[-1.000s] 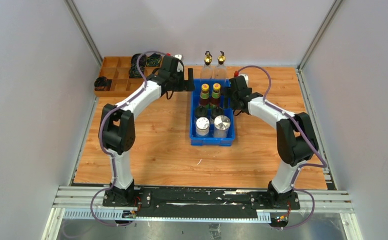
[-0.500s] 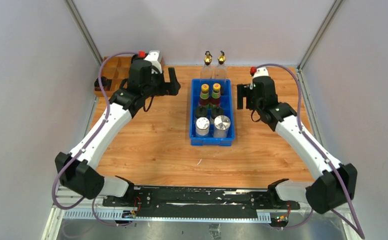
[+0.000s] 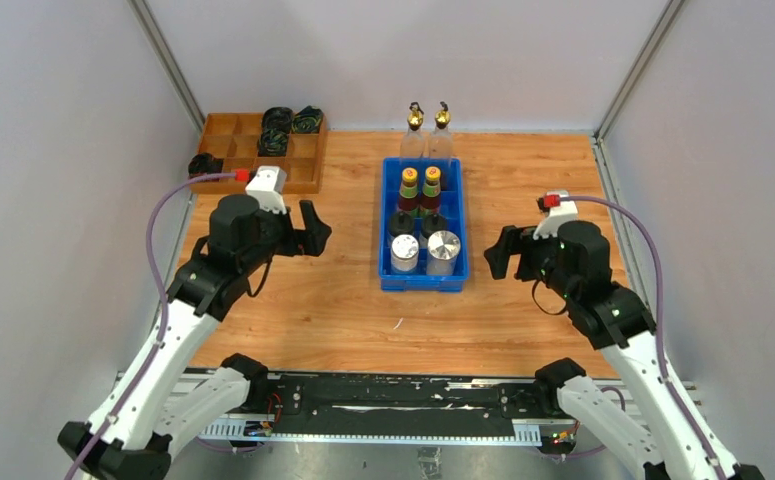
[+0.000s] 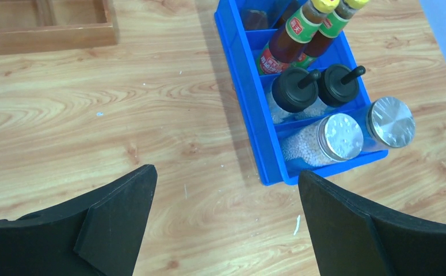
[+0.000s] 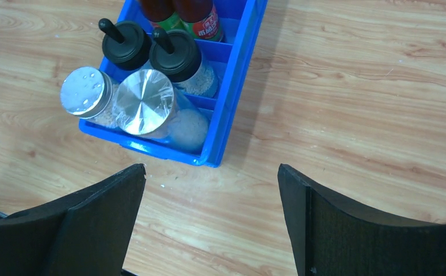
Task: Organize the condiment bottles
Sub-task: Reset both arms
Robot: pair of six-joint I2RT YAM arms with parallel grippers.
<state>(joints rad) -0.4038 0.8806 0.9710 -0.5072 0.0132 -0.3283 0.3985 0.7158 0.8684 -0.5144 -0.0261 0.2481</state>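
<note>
A blue bin (image 3: 388, 240) stands at mid-table and holds the condiment bottles in pairs. Two clear gold-spouted bottles (image 3: 428, 120) are at its far end. Then come two dark yellow/green-capped bottles (image 3: 420, 185), two black-capped jars (image 3: 416, 222) and two silver-lidded shakers (image 3: 425, 250) nearest. My left gripper (image 3: 313, 232) hovers open and empty left of the bin. The left wrist view shows its open gripper (image 4: 225, 171) above bare wood, the shakers (image 4: 341, 136) ahead to the right. My right gripper (image 3: 495, 255) is open and empty right of the bin. Its wrist view shows the open gripper (image 5: 212, 167) near the bin's corner (image 5: 232, 103).
A wooden divided tray (image 3: 228, 150) sits at the back left with black cable coils (image 3: 278, 125) in some cells. Its edge shows in the left wrist view (image 4: 48, 34). White walls enclose the table on three sides.
Both arms have pulled back from beside the bin's far end toward the near edge, staying open. The bottles and bin have not moved.
</note>
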